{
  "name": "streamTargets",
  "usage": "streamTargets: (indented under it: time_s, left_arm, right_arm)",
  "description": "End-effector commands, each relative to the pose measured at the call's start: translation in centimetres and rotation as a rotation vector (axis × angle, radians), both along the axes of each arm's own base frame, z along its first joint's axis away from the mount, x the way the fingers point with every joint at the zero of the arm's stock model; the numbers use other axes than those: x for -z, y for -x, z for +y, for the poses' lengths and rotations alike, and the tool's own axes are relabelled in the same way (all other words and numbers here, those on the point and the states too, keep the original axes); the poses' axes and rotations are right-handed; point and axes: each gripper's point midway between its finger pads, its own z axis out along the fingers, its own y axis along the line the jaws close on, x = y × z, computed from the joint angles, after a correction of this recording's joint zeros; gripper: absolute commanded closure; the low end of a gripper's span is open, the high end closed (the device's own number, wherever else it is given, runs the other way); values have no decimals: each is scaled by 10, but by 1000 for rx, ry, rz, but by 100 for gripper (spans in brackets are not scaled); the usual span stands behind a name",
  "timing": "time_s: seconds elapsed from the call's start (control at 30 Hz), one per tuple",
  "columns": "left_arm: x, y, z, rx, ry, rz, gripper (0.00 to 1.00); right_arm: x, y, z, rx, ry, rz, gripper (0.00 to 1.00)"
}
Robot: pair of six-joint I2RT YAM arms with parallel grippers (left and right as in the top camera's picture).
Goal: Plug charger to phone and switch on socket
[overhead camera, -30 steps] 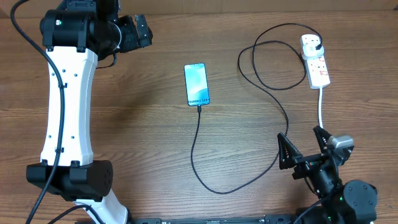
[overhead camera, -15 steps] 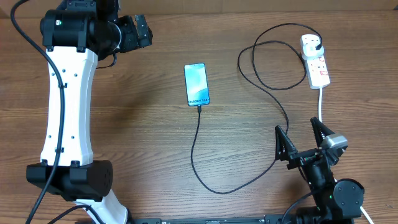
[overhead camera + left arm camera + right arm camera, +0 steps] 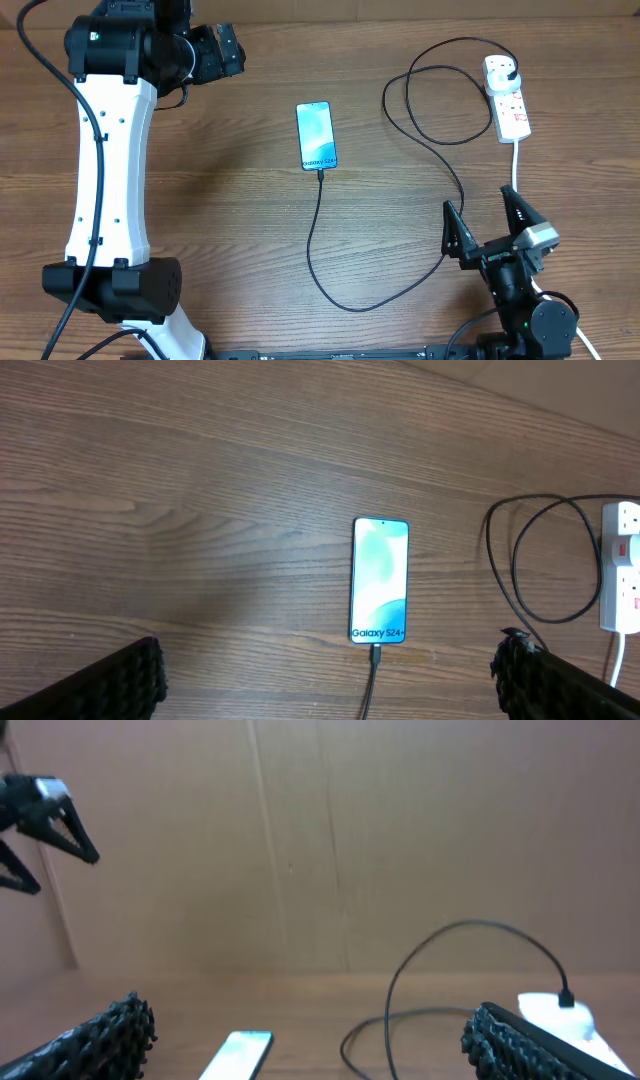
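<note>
**Resting flat on the wood: phone cabled, both grippers spread wide**

You have the phone point(image 3: 315, 136) lying screen-up mid-counter, a slim black-framed rectangle with a glossy blue-teal display and dark lettering along its lower edge. The charger point(image 3: 318, 240), a thin black cable, meets that lower edge with its small connector tip. It runs down from the phone, curves off to the right in the overhead view, then loops back up to a white plug seated in the socket point(image 3: 507, 95). That socket is a white, elongated plastic strip with red marks, well right of the phone. Its thick white cord point(image 3: 516, 165) trails down from it.

The counter point(image 3: 230, 200) shows a brown wood grain.

Your left gripper point(image 3: 235, 52) hangs up and left of the phone, its jaws spread wide and empty. Your right gripper point(image 3: 487, 225) sits down and right of the phone, its ribbed black fingers parted wide and holding nothing.
</note>
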Motion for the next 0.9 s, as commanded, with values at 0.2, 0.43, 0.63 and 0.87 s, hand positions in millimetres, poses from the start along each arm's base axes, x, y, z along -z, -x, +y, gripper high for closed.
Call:
streamTargets:
  time_s: [0.2,0.43,0.63,0.87]
  left_arm:
    - [3,0,1,-19,-3,11,0]
    - [3,0,1,-19,-3,11,0]
    - [3,0,1,-19,-3,11,0]
    - [3,0,1,-19,-3,11,0]
  right_arm:
    - [4,-1,-3,22,-6,-59,0]
    - [0,-2,-8,48,-14,-73,0]
    - [8,-4,-8,49,-11,-39,0]
    - [29,-10,-14,87,-9,49,0]
